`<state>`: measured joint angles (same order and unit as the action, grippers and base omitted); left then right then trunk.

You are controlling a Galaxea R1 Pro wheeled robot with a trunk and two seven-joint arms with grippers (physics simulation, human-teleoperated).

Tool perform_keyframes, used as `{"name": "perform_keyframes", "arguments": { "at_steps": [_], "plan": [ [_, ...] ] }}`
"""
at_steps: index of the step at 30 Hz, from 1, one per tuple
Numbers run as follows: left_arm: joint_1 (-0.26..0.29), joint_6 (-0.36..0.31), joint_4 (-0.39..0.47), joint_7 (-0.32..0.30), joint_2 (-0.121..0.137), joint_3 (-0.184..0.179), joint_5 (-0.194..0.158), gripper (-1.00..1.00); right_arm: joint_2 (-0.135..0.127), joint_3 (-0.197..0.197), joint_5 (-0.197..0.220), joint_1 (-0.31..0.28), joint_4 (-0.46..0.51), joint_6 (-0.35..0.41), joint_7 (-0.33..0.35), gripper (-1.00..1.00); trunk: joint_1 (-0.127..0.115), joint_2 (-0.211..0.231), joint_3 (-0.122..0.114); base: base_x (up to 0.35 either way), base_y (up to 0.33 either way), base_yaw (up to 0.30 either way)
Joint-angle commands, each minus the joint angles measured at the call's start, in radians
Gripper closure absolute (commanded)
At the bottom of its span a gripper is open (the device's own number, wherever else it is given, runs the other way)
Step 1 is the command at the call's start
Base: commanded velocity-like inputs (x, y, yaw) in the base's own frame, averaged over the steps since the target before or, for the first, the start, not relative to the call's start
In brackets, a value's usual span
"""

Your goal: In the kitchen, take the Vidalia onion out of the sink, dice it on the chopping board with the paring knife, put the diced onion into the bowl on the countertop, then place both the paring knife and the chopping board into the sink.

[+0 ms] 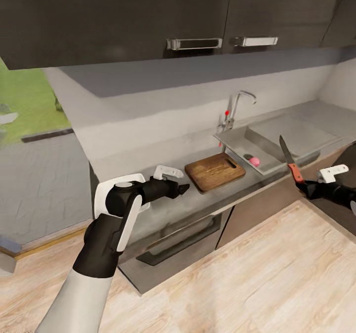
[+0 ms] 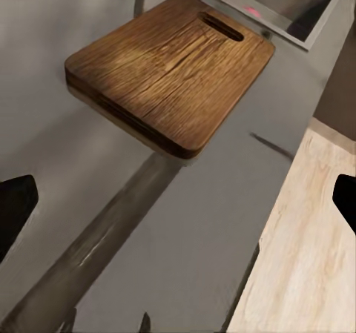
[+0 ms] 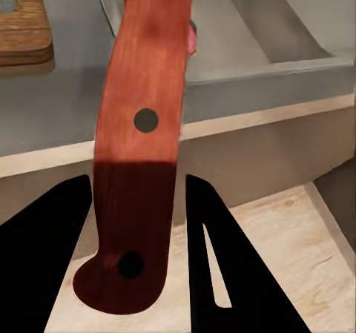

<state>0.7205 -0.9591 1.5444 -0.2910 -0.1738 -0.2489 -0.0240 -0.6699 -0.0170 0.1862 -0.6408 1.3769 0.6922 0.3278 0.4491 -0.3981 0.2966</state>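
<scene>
Oven below, green lawn outside

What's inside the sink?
Inside the sink sits the pinkish Vidalia onion, next to a dark spot that looks like the drain. The near wall of the sink hides part of the bottom, so more could be there.

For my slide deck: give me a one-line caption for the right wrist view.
Right hand grips the paring knife by its red-orange handle above the countertop edge.

chopping board: top bare | tap: behind sink | onion: reachable from above
</scene>
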Motion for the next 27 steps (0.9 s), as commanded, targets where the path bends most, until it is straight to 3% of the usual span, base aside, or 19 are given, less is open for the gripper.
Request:
{"name": "perform_keyframes", "arguments": {
  "at_steps": [1, 15, 27],
  "plan": [
    [0.002, -0.006, 0.000, 0.000, -0.001, 0.000, -0.002, -1.00, 0.000, -0.002, 0.005, 0.000, 0.001, 0.006, 0.002, 1.00, 0.001, -0.002, 0.002, 0.162, -0.279, 0.291],
    [0.001, -0.006, -0.001, 0.001, -0.001, 0.002, -0.002, -1.00, 0.000, -0.003, 0.006, 0.000, 0.001, 0.006, 0.002, 1.00, 0.001, -0.002, 0.002, 0.033, -0.305, 0.289],
    [0.001, -0.006, -0.013, 0.128, -0.001, -0.001, -0.002, -1.00, 0.000, -0.003, 0.006, 0.000, 0.001, 0.006, 0.002, 1.00, 0.001, -0.002, 0.002, 0.000, -0.313, 0.031]
  ]
}}
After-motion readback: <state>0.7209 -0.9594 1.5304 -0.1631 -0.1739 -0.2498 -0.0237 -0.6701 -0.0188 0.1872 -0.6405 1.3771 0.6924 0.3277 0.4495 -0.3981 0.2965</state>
